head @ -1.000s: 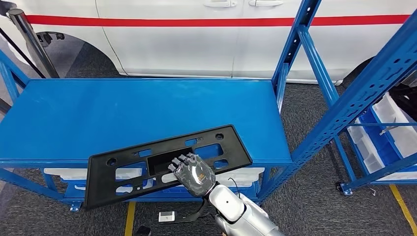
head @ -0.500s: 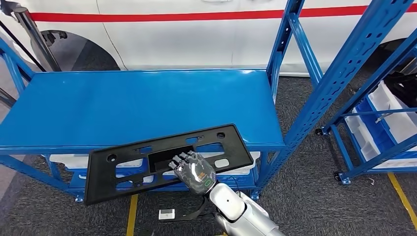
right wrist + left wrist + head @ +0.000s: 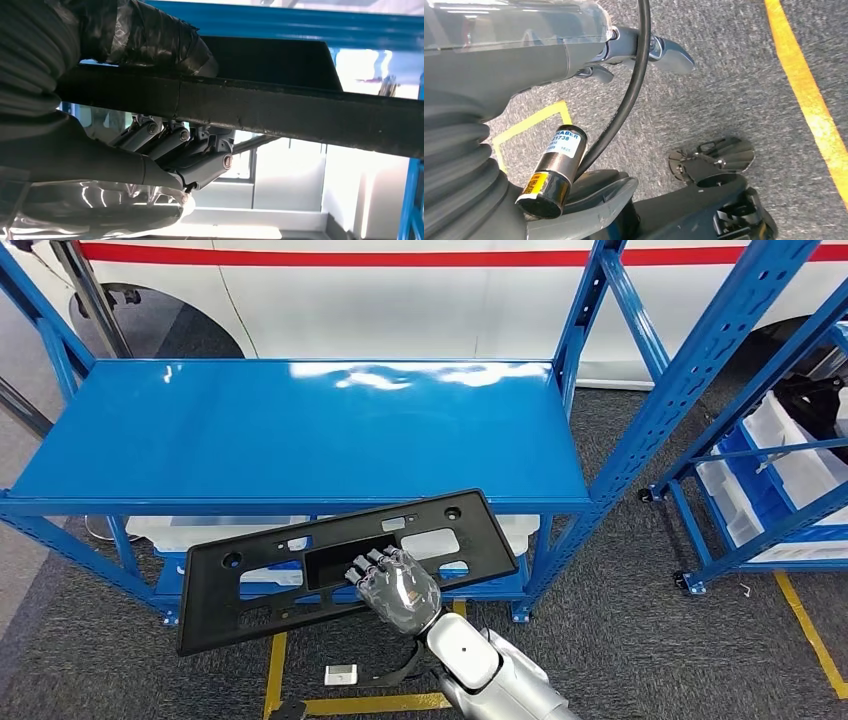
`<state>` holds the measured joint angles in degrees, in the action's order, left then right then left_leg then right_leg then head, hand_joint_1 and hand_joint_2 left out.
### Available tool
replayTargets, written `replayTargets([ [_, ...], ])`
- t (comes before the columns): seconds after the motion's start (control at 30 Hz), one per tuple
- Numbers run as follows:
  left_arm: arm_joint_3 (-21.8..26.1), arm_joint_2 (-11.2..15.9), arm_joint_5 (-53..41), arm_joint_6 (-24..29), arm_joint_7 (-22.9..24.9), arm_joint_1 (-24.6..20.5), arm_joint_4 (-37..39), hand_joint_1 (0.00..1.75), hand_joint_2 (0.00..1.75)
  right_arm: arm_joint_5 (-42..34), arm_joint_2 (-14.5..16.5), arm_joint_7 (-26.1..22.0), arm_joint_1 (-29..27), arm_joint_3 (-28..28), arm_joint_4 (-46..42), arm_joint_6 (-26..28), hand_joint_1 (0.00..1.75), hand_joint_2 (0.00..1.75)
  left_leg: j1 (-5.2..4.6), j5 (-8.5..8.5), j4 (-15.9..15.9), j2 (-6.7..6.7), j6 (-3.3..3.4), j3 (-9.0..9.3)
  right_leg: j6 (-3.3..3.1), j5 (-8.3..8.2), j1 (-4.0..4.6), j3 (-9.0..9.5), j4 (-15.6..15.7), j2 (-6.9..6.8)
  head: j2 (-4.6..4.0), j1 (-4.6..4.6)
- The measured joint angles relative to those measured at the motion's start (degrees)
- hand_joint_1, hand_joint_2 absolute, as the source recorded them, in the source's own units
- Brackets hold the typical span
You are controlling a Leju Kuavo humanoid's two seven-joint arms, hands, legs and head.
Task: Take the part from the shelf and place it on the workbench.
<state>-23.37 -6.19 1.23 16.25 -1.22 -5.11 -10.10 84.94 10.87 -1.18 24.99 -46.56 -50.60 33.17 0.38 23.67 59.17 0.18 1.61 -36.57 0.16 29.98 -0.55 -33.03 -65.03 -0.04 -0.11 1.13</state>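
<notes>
Fingers: those of the right hand are curled over the near edge of the part's central rectangular recess; from the wrist camera the dark fingers sit on one face of the panel and the taped thumb on the other, so the grip is a firm clamp
Part: long flat black plastic panel with cut-outs and round holes; held in the air, tilted, its left end lower; it sits in front of the workbench's near edge and does not rest on the top
Right arm: silver, rising from the lower edge of the head view
Left hand: hanging over grey carpet; fingers are open, stretched out
Workbench: glossy blue top on a blue frame; pale bins on the shelf beneath
Surroundings: blue perforated rack uprights to the right with white bins; a white vehicle with a red stripe behind; yellow floor lines
</notes>
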Motion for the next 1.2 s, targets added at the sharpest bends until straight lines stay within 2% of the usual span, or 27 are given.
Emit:
replayTargets([
  [0.03,0.0,0.0,0.0,0.0,0.0,0.0,0.0,0.00,1.75,0.0,0.0,0.0,0.0,0.1,-0.3,0.0,1.73,1.75,-0.02,-0.43,0.0,0.00,-0.27,-0.26,-0.40,-0.09,0.26,2.12,3.3,0.00,0.00,-0.01],
  [0.07,0.0,0.0,0.0,0.0,0.0,0.0,0.0,0.00,1.75,0.0,0.0,0.0,0.0,0.2,-0.5,0.0,1.73,1.75,0.04,-0.86,-0.1,0.02,-0.61,-0.40,-0.69,0.12,0.51,3.25,5.3,0.02,0.00,0.00],
  [0.13,0.0,0.0,0.0,-0.1,-0.1,0.0,0.0,0.00,1.75,0.0,0.0,0.0,0.0,0.3,-0.7,0.0,1.73,1.75,0.16,-1.69,-0.4,0.04,-1.39,-0.55,-0.99,-0.48,0.65,3.16,6.3,0.02,0.00,0.01],
  [0.17,0.0,0.0,0.0,-0.1,-0.1,0.1,0.0,0.00,1.75,0.0,0.0,0.0,0.1,0.4,-0.8,0.0,1.73,1.75,0.23,-1.51,-0.3,0.00,-1.74,-0.73,-1.26,-1.04,0.56,2.89,6.6,-0.05,0.00,0.00],
  [0.2,0.0,0.0,0.0,-0.1,-0.1,0.1,0.0,0.00,1.75,0.0,0.1,0.0,0.0,0.4,-0.8,0.0,1.73,1.75,0.25,-0.39,0.4,-0.03,-2.05,-1.12,-1.66,-1.69,0.38,2.49,6.8,-0.14,0.00,-0.03],
  [0.23,0.0,0.1,0.0,-0.1,-0.1,0.2,0.0,0.00,1.75,0.0,0.1,0.0,0.0,0.4,-0.8,0.0,1.73,1.75,0.29,1.69,2.1,-0.08,-2.34,-1.73,-2.01,-2.38,0.19,1.99,7.1,-0.24,0.00,-0.05],
  [0.3,0.0,0.1,0.0,-0.1,0.0,0.2,0.0,0.00,1.75,0.0,0.1,0.0,0.0,0.5,-0.9,-0.1,1.73,1.75,0.45,7.31,8.5,-0.09,-2.87,-3.40,-2.41,-3.58,0.18,0.54,7.1,-0.35,0.00,-0.10],
  [0.33,0.0,0.1,0.0,-0.1,0.0,0.2,0.0,0.00,1.75,0.0,0.1,0.0,-0.1,0.5,-0.9,-0.1,1.73,1.75,0.50,9.14,12.0,-0.09,-3.11,-4.06,-2.39,-4.15,0.19,-0.27,7.0,-0.40,0.00,-0.10],
  [0.37,0.0,0.2,0.0,-0.1,0.0,0.2,0.0,0.00,1.75,0.0,0.1,0.0,-0.2,0.5,-0.9,-0.1,1.73,1.75,0.56,9.66,14.5,-0.09,-3.33,-4.20,-2.33,-4.68,0.18,-1.14,6.8,-0.44,0.00,-0.10],
  [0.4,0.0,0.2,0.0,-0.1,0.0,0.2,0.0,0.00,1.75,0.0,0.1,0.0,-0.3,0.6,-0.9,-0.2,1.73,1.75,0.65,8.89,15.4,-0.08,-3.49,-3.56,-2.22,-5.18,0.15,-2.01,6.6,-0.48,0.00,-0.10],
  [0.43,0.0,0.2,0.0,-0.1,0.0,0.2,0.0,0.00,1.75,0.0,0.1,0.0,-0.4,0.6,-1.0,-0.2,1.73,1.75,0.77,7.32,14.2,-0.07,-3.60,-1.94,-2.05,-5.60,0.09,-2.86,6.3,-0.49,0.00,-0.10],
  [0.47,0.0,0.2,0.0,-0.1,0.0,0.1,0.0,0.00,1.75,0.0,0.1,0.0,-0.4,0.6,-1.0,-0.3,1.73,1.75,0.90,5.83,11.1,-0.06,-3.68,0.62,-1.81,-5.97,0.02,-3.65,5.9,-0.49,0.00,-0.11],
  [0.53,0.0,0.3,0.0,-0.1,0.0,0.0,0.0,0.00,1.75,0.0,0.1,0.0,-0.5,0.8,-1.4,-0.6,1.73,1.75,0.79,5.57,3.4,-0.16,-3.45,6.11,-1.19,-6.58,0.07,-4.91,5.1,-0.48,0.00,-0.10],
  [0.57,0.0,0.3,0.0,-0.1,0.0,0.0,0.0,0.00,1.75,0.0,0.1,0.0,-0.5,0.8,-1.6,-0.7,1.73,1.75,0.66,6.15,0.7,-0.24,-3.14,7.66,-0.86,-6.91,0.13,-5.21,4.8,-0.50,0.00,-0.09],
  [0.6,0.0,0.3,-0.1,-0.1,0.0,0.0,0.0,0.00,1.75,0.0,0.1,0.0,-0.5,0.9,-1.8,-0.9,1.73,1.75,0.47,6.70,-0.6,-0.32,-2.72,8.22,-0.52,-7.30,0.19,-5.35,4.8,-0.52,0.00,-0.07],
  [0.67,0.0,0.3,0.0,-0.1,0.0,0.1,0.0,0.00,1.75,0.0,0.1,-0.1,-0.6,1.1,-2.1,-1.4,1.73,1.75,0.48,6.09,-0.9,-0.26,-1.69,7.61,0.17,-7.87,0.18,-5.48,4.9,-0.51,0.00,-0.04],
  [0.7,0.0,0.3,0.0,-0.1,0.0,0.1,0.0,0.00,1.75,0.0,0.1,-0.2,-0.6,1.2,-2.2,-1.6,1.73,1.75,0.54,5.53,-1.0,-0.17,-1.11,7.25,0.46,-7.14,0.11,-5.83,4.5,-0.42,0.00,-0.04],
  [0.73,0.0,0.4,0.0,-0.1,0.0,0.1,0.0,0.00,1.75,0.0,0.1,-0.3,-0.7,1.3,-2.3,-1.8,1.73,1.75,0.64,4.86,-1.2,-0.06,-0.53,6.74,0.68,-5.31,0.06,-6.45,3.1,-0.30,0.00,-0.04],
  [0.8,0.0,0.4,0.0,-0.1,0.0,0.0,0.0,0.00,1.75,0.0,0.1,-0.4,-0.8,1.5,-2.5,-2.1,1.73,1.75,0.64,3.62,-1.2,0.06,0.19,5.42,0.94,0.32,-0.07,-8.27,-2.8,-0.11,0.00,-0.04],
  [0.83,0.0,0.4,0.0,-0.1,0.0,0.0,0.0,0.00,1.75,0.0,0.1,-0.4,-0.9,1.6,-2.6,-2.1,1.73,1.75,0.59,3.07,-1.1,0.07,0.30,4.67,1.04,2.53,-0.08,-9.06,-6.4,-0.07,0.00,-0.04],
  [0.87,0.0,0.4,-0.1,-0.1,0.0,0.1,0.0,0.00,1.75,0.0,0.1,-0.4,-1.0,1.6,-2.6,-2.2,1.73,1.75,0.53,2.59,-1.0,0.08,0.29,3.93,1.09,3.43,-0.10,-9.39,-9.2,-0.06,0.00,-0.04],
  [0.9,0.0,0.4,-0.1,-0.1,0.0,0.1,0.0,0.00,1.75,0.0,0.1,-0.4,-1.2,1.7,-2.6,-2.2,1.73,1.75,0.47,2.14,-0.9,0.09,0.24,3.20,1.05,3.01,-0.11,-8.90,-10.4,-0.06,0.00,-0.04],
  [0.93,0.0,0.4,-0.2,-0.1,0.0,0.2,0.0,0.00,1.75,0.0,0.1,-0.4,-1.3,1.7,-2.7,-2.3,1.73,1.75,0.42,1.74,-0.7,0.09,0.15,2.51,0.90,1.69,-0.10,-7.47,-9.6,-0.06,0.00,-0.04],
  [1.0,0.0,0.4,-0.4,-0.1,0.0,0.2,0.0,0.00,1.75,0.0,0.1,-0.4,-1.5,1.8,-3.1,-2.5,1.73,1.75,0.28,1.06,-0.5,0.06,-0.11,1.51,0.18,-0.68,0.07,-2.22,-2.9,-0.01,0.00,-0.05],
  [1.07,0.0,0.3,-0.5,-0.1,0.0,0.2,0.0,0.00,1.75,0.0,0.1,-0.5,-1.5,1.9,-3.6,-2.6,1.73,1.75,0.16,0.36,-0.4,0.05,-0.63,1.04,-0.47,-0.68,0.41,2.24,4.1,0.04,0.00,-0.07],
  [1.13,0.0,0.3,-0.5,-0.1,0.0,0.2,0.0,0.00,1.75,0.0,0.1,-0.5,-1.5,2.0,-4.0,-2.7,1.73,1.75,0.25,-0.43,-0.6,0.07,-1.35,0.88,-0.67,-0.46,0.73,3.31,6.4,0.05,0.00,-0.07],
  [1.2,0.0,0.4,-0.6,-0.2,0.0,0.3,0.1,0.00,1.75,0.0,0.1,-0.6,-1.6,2.1,-4.2,-2.9,1.73,1.75,0.33,-0.28,-0.4,0.01,-2.01,0.47,-1.12,-1.42,0.44,2.85,6.9,-0.12,0.00,-0.06],
])
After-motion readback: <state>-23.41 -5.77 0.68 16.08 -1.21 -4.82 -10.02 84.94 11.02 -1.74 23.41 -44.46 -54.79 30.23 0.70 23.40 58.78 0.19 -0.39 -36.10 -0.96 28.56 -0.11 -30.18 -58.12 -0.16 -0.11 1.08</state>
